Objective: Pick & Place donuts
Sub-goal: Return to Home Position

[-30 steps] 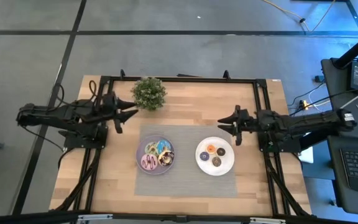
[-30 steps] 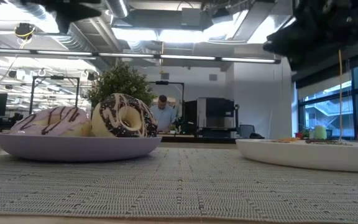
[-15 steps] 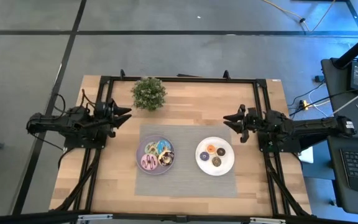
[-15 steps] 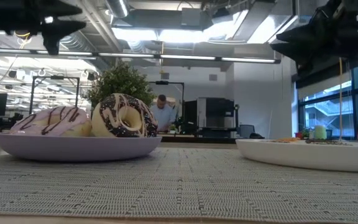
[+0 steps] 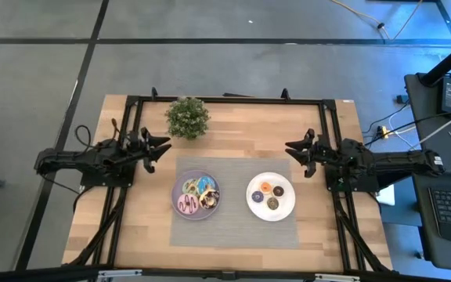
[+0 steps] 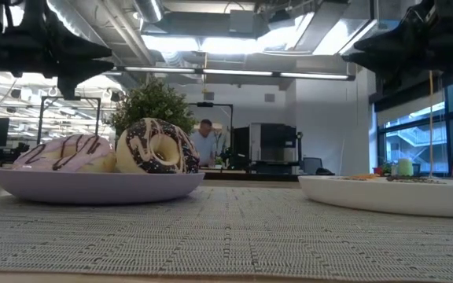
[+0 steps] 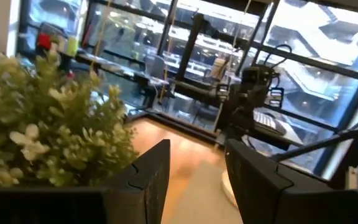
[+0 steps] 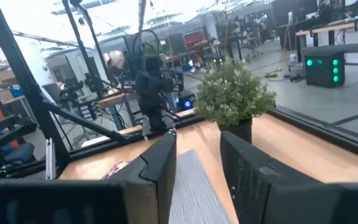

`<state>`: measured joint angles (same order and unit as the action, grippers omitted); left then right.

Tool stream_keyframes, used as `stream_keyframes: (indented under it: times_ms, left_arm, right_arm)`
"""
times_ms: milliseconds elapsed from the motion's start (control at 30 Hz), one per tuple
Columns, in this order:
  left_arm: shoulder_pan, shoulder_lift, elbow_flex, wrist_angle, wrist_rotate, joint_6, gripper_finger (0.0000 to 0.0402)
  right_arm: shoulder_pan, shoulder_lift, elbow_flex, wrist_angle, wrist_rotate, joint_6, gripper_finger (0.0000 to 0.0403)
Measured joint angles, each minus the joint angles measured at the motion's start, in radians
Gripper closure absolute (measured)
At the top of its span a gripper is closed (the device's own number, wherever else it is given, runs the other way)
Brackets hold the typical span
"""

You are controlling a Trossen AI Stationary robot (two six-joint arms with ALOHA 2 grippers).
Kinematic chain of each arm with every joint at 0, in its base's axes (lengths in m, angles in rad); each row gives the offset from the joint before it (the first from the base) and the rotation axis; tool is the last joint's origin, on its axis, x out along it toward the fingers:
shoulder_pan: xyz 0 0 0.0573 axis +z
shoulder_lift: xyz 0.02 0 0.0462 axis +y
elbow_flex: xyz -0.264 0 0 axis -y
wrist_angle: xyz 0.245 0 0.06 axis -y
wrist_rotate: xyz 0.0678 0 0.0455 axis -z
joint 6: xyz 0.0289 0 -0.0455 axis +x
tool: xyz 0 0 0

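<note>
Several larger donuts [image 5: 196, 194] lie on a lilac plate [image 5: 180, 185]. In the low view a lilac one with dark drizzle [image 6: 65, 153] lies flat and a chocolate-white one [image 6: 157, 147] leans against it. Several small donuts [image 5: 268, 196] lie on a white plate [image 5: 286, 207]. My left gripper [image 5: 163, 148] hovers open left of the lilac plate, near the plant. It also shows in its own wrist view [image 7: 197, 168]. My right gripper [image 5: 291, 151] hovers open above the table beyond the white plate, seen too in its wrist view [image 8: 197, 155]. Neither holds anything.
A green potted plant [image 5: 187, 117] stands near the table's far edge, close to my left gripper. Both plates sit on a grey woven mat [image 5: 233, 231]. A black frame [image 5: 225, 100] rims the wooden table. A person stands in the room beyond [image 6: 205, 141].
My left gripper has drawn back from the plant toward the table's near left and come down lower, then eased a little back toward the lilac plate. My right gripper has retreated slightly toward the table's right edge. The donuts and plates have stayed put.
</note>
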<state>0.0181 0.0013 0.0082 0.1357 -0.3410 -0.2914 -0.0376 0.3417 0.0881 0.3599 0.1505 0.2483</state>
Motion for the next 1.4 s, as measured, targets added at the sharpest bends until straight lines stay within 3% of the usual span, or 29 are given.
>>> stream_keyframes:
  times_ms: [433,833,1033,1200,1400]
  left_arm:
    - [0.038,0.001,0.0,-0.042,-0.095,0.069,0.0249]
    - [0.037,0.002,0.0,-0.042,-0.103,0.07,0.0247]
    - [0.037,0.002,0.0,-0.043,-0.113,0.069,0.0251]
    - [0.037,0.003,0.0,-0.043,-0.113,0.07,0.0249]
    - [0.037,0.003,0.0,-0.042,-0.112,0.07,0.0247]
  right_arm:
    - [0.0,-0.021,0.0,-0.04,0.04,-0.045,0.0276]
    - [0.001,-0.264,0.002,-0.232,0.108,-0.062,0.0276]
    - [0.001,-0.28,-0.083,-0.138,0.106,-0.074,0.0276]
    - [0.001,-0.283,-0.078,-0.129,0.095,-0.094,0.0276]
    - [0.001,-0.287,-0.078,-0.232,0.096,-0.058,0.0276]
